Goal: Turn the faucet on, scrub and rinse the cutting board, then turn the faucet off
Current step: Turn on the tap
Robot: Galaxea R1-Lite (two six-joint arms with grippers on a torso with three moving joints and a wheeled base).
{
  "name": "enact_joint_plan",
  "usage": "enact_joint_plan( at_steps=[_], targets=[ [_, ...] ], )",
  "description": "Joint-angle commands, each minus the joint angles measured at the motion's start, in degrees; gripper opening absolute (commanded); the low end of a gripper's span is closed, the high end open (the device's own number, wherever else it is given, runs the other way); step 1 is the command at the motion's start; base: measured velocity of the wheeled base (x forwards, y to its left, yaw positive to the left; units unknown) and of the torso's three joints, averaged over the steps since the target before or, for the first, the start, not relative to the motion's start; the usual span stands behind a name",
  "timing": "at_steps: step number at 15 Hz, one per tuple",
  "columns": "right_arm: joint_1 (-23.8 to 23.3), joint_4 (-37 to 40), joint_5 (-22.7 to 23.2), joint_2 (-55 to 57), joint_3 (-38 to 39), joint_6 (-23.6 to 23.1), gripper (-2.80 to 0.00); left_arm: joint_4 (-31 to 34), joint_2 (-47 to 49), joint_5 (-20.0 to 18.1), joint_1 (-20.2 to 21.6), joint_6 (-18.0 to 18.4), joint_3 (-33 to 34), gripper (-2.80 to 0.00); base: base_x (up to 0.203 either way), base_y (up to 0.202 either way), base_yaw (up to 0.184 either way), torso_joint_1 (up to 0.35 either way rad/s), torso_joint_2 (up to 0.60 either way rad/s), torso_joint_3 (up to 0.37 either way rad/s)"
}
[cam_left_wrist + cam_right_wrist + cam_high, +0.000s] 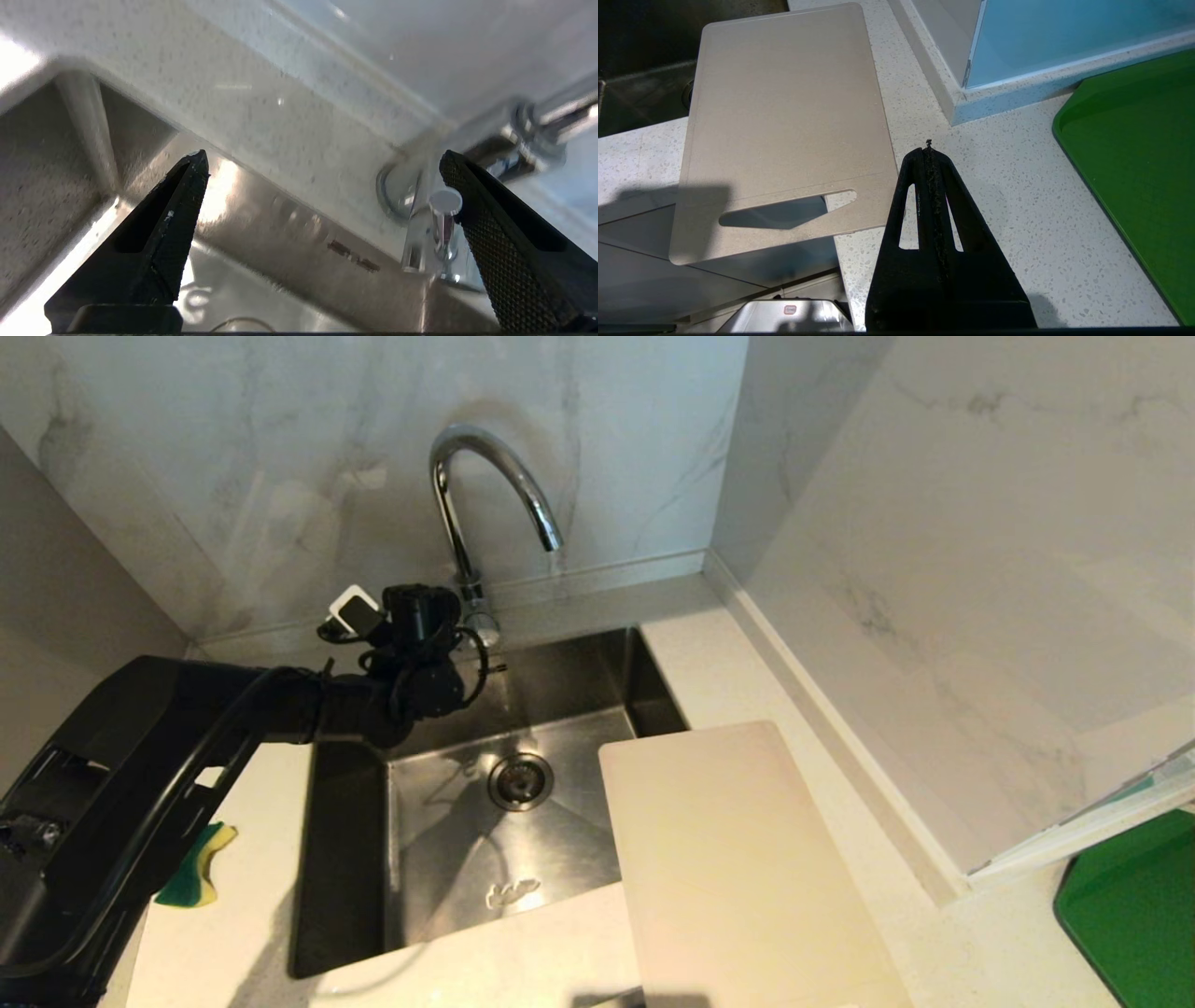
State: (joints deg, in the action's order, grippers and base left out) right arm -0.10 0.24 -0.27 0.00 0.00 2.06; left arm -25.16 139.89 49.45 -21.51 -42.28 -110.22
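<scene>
The chrome faucet (pixel 485 476) arches over the back of the steel sink (pixel 439 887). My left arm (pixel 280 709) reaches to the faucet's base. My left gripper (pixel 324 156) is open wide, and the thin side lever (pixel 444 219) stands just inside one finger (pixel 486 233), close to its pad; I cannot tell if they touch. The cream-white cutting board (pixel 738 868) lies flat on the counter right of the sink, its far corner over the basin. Its slot handle (pixel 784 212) overhangs the counter's front edge. My right gripper (pixel 928 144) is shut and empty above the counter beside the board (pixel 784 116).
A yellow-and-green sponge (pixel 198 868) lies on the counter left of the sink. A dark green flat board (pixel 1134 905) sits at the far right. Marble walls close in the back and right side. The drain (pixel 520 781) is in the basin's middle.
</scene>
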Motion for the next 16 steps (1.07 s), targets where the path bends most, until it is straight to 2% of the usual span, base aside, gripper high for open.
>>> enact_joint_plan(
  at_steps=[1,9,16],
  targets=[
    [0.0,0.0,0.0,0.0,0.1,0.0,-2.80,-0.2,-0.3,0.3,-0.1,-0.3,1.5,0.00,0.000,0.000,0.000,0.000,0.00,0.000],
    [0.0,0.0,0.0,0.0,0.1,0.0,-2.80,-0.3,-1.8,0.2,-0.7,-0.6,5.3,0.00,0.000,0.000,0.000,0.000,0.00,0.000],
    [0.0,0.0,0.0,0.0,0.1,0.0,-2.80,-0.1,-2.9,0.3,-3.7,-1.2,5.7,0.00,0.000,0.000,0.000,0.000,0.00,0.000]
  ],
)
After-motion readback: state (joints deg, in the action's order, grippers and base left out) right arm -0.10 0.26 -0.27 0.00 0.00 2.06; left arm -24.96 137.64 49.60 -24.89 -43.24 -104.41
